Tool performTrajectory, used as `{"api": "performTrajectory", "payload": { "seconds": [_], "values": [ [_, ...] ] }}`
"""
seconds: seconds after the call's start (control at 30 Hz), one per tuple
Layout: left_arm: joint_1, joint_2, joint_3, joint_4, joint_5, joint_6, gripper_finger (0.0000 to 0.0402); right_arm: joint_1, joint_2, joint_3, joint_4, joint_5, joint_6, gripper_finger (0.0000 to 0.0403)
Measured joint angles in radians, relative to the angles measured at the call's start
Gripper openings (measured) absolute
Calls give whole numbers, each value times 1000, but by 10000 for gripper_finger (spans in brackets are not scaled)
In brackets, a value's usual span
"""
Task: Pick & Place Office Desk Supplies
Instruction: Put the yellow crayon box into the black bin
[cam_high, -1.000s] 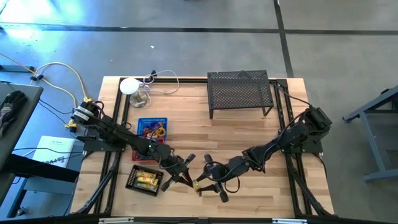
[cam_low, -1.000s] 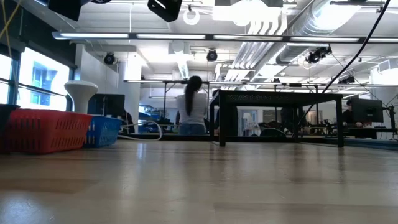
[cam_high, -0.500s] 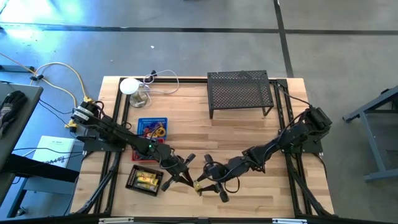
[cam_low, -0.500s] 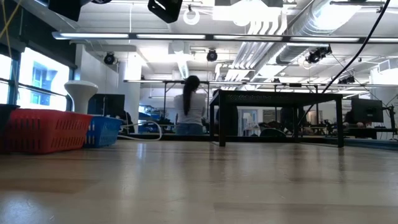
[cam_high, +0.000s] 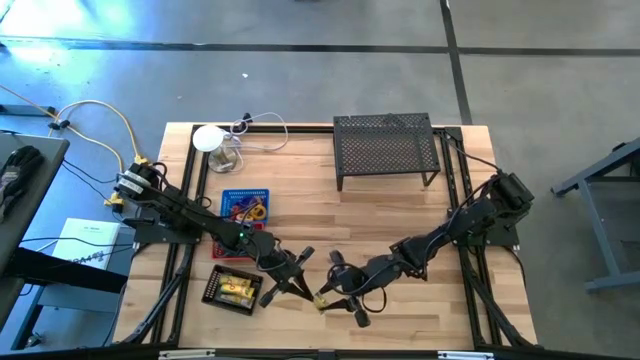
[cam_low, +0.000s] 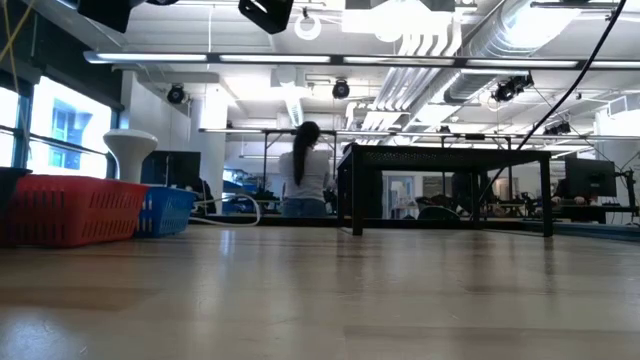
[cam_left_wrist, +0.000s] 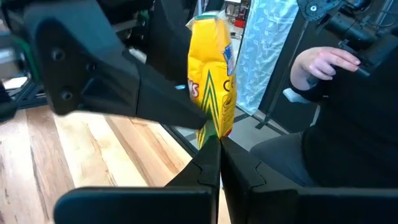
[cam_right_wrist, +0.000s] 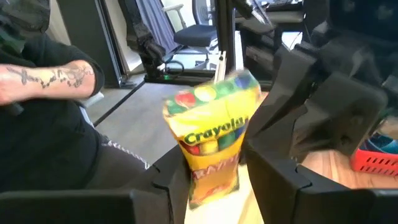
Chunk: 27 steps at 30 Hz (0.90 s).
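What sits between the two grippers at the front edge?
A yellow Crayola crayon box, pinched by the left gripper and bracketed by the right gripper; high and wrist views.

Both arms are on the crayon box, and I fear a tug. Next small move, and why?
Probably open the left gripper: its jaws pinch only the edge of the crayon box, while the right gripper has its jaws part open around the box.

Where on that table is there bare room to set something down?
Bare wood lies in front of the mesh shelf, between it and the arms, and between the shelf and the blue basket. The front middle is crowded: both sets of fingers meet around a crayon box.
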Motion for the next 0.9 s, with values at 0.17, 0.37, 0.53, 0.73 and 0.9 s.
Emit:
{"api": "performTrajectory", "payload": {
  "seconds": [0.17,0.37,0.53,0.73,0.9],
  "values": [
    [-11,-2,1,1,0,11,0,13,0,-1,-21,2,6,144],
    [-13,-9,1,0,2,10,0,15,1,-1,-51,15,33,144],
    [-16,-11,2,0,0,10,0,14,1,-1,-46,44,17,144],
    [-16,-11,2,-11,0,2,0,15,1,-1,-43,80,26,144],
    [-16,-11,2,-88,-2,-5,0,26,1,-1,-104,80,91,144]
  ]
}}
